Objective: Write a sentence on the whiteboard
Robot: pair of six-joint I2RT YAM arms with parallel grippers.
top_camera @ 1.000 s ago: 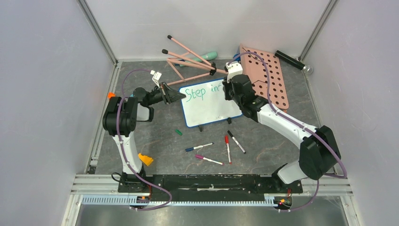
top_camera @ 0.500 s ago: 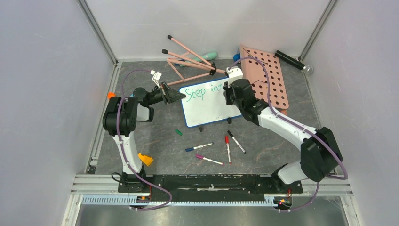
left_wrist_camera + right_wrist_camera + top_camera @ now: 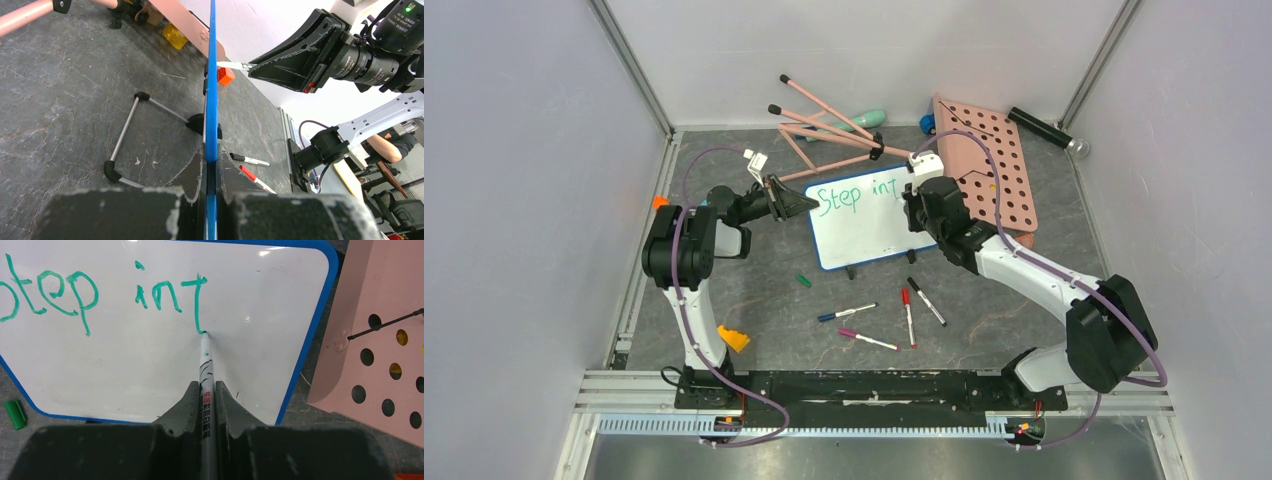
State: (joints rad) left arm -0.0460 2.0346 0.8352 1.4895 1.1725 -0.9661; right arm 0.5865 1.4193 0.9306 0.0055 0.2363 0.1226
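New "t" in the sentence (image 3: 196,305)

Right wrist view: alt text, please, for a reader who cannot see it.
The right hand grips a marker, its tip touching the whiteboard at the foot of the t in green writing reading "Step int". A pink holed board lies to the right, a green cap lower left.

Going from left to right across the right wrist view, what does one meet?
Small green cap → green-tipped white marker pen in the right gripper → blue-framed white whiteboard's right edge → pink board with round holes.
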